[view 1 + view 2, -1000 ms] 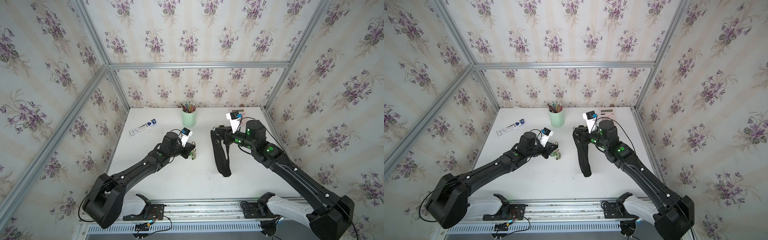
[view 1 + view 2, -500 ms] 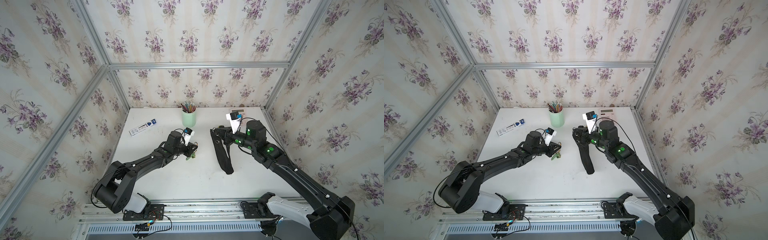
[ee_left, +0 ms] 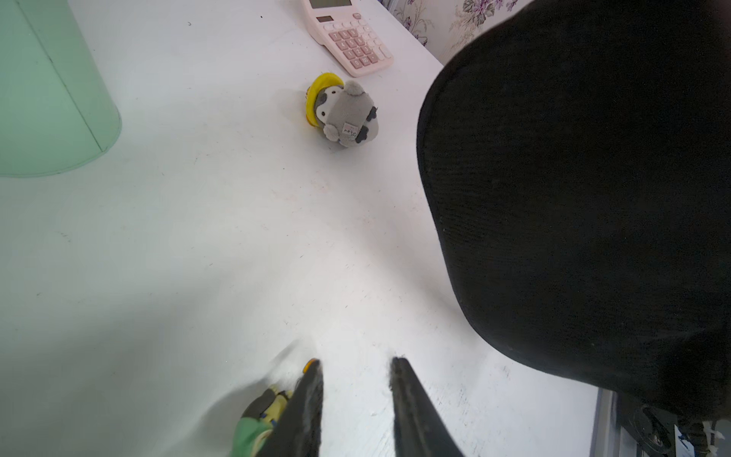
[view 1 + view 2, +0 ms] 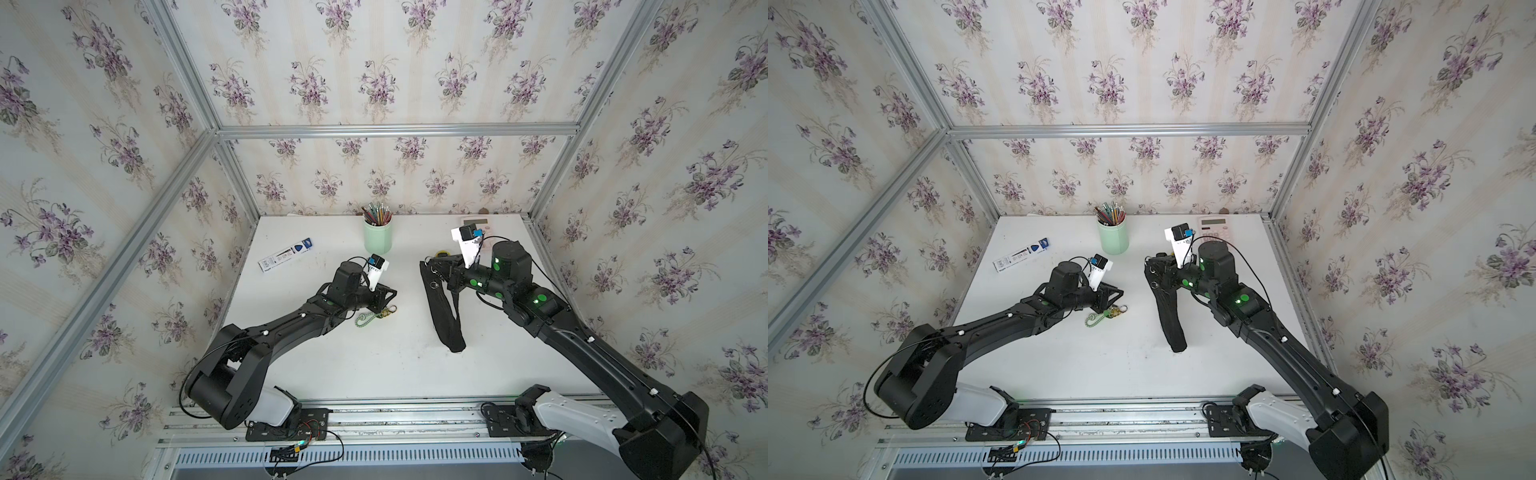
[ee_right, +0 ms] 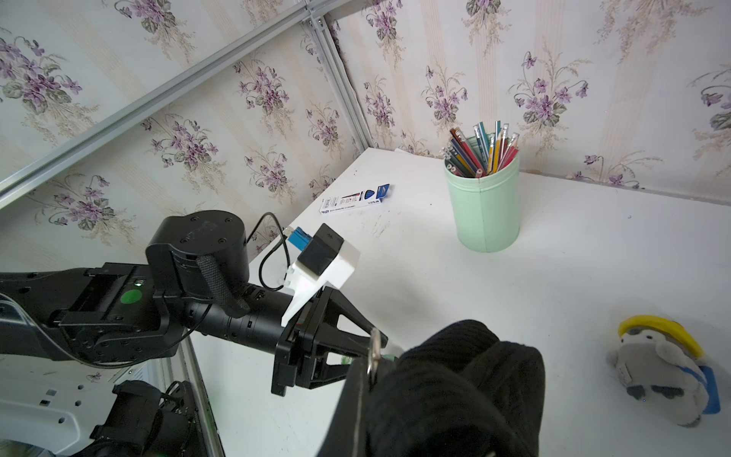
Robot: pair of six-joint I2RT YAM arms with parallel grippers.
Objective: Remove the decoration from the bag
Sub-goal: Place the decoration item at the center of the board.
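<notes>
The decoration point(image 4: 373, 316), a green braided loop with gold clasp, lies loose on the white table point(image 4: 374, 365); it also shows in a top view point(image 4: 1105, 314). My left gripper point(image 4: 390, 296) hovers just above it, open, with nothing between the fingers. In the left wrist view the decoration point(image 3: 261, 411) sits outside one finger of the left gripper point(image 3: 356, 362). The black bag point(image 4: 444, 316) hangs from my right gripper point(image 4: 440, 270), which is shut on its upper end, the lower tip hanging free above the table. The bag point(image 5: 455, 395) hides the right fingers in the right wrist view.
A green pencil cup point(image 4: 377, 239) stands at the back centre, with a pen box point(image 4: 286, 254) to its left. A pink calculator point(image 4: 1214, 226) lies at the back right. A grey and yellow plush charm point(image 5: 656, 368) rests on the table beyond the bag.
My left gripper has opened and let go of the decoration, which now rests on the table. The right gripper keeps the bag held in place.
</notes>
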